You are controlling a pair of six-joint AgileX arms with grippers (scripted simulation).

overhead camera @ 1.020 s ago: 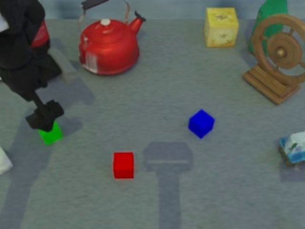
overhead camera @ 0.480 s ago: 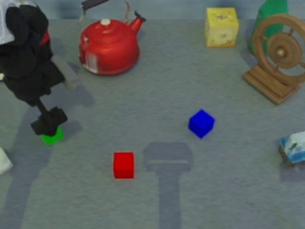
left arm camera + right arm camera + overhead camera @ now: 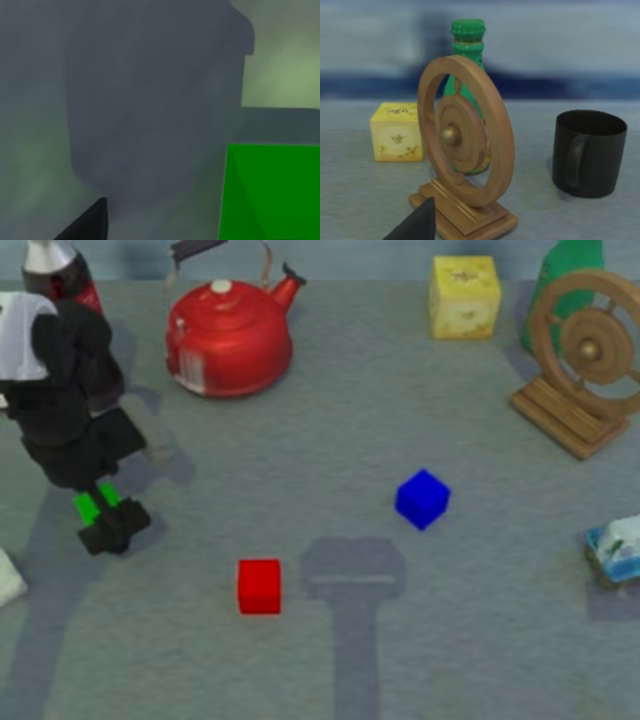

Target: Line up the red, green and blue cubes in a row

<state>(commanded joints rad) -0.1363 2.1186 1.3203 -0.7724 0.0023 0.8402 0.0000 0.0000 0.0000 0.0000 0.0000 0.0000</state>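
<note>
Toward the left side of the worktop (image 3: 330, 420), the left pincer (image 3: 112, 525) is seen from above, with the dark arm over it. The green cube (image 3: 90, 504) shows as two green slivers between the arm and the black fingers, but it is not clamped in the left pincer, which is open beside it. Seen from the left wrist, the green cube (image 3: 270, 192) fills one corner close to the lens, with one dark fingertip (image 3: 87, 222) beside it and a broad shadow on the worktop beyond. The red cube (image 3: 259, 586) lies on the worktop to the right of the left pincer and nearer the front edge, well apart from it. The blue cube (image 3: 422, 498) sits turned at an angle farther right, apart from the red one. A red kettle (image 3: 230, 337) stands at the back, and a yellow box (image 3: 464, 296) and a wooden wheel (image 3: 590, 350) stand at the back right. The right pincer is out of the top view; whether it is open cannot be told, only a dark tip (image 3: 415, 225) being shown before the wooden wheel (image 3: 462, 135), a black mug (image 3: 587, 152) and a green bottle (image 3: 467, 42).
</note>
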